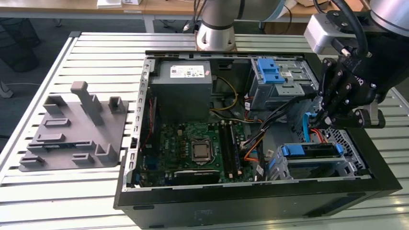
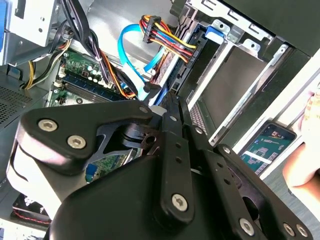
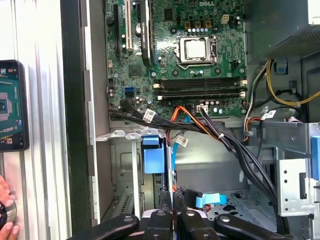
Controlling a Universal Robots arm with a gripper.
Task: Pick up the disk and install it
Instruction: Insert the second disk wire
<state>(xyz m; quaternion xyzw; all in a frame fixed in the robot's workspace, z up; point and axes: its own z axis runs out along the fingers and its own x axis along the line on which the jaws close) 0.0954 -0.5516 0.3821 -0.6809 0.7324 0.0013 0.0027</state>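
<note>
Over the open computer case [image 1: 137,143], at about three o'clock in the exterior view, the gripper [image 1: 319,120] hangs with its jaws drawn together and nothing visibly between them. Just beneath it, at four o'clock, the disk [image 1: 311,151] sits in the drive bay.

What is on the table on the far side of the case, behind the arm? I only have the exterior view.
Observer: In the first wrist view a phone lies on the slatted table, but on the near side of the case, not the far side.
Operator: Anyone near it?
Observer: Yes, a person's hand rests on the table close to the phone.
Operator: What is under the gripper?
Observer: The gripper hangs over the drive bay, with a blue flat cable just ahead of it.
</note>
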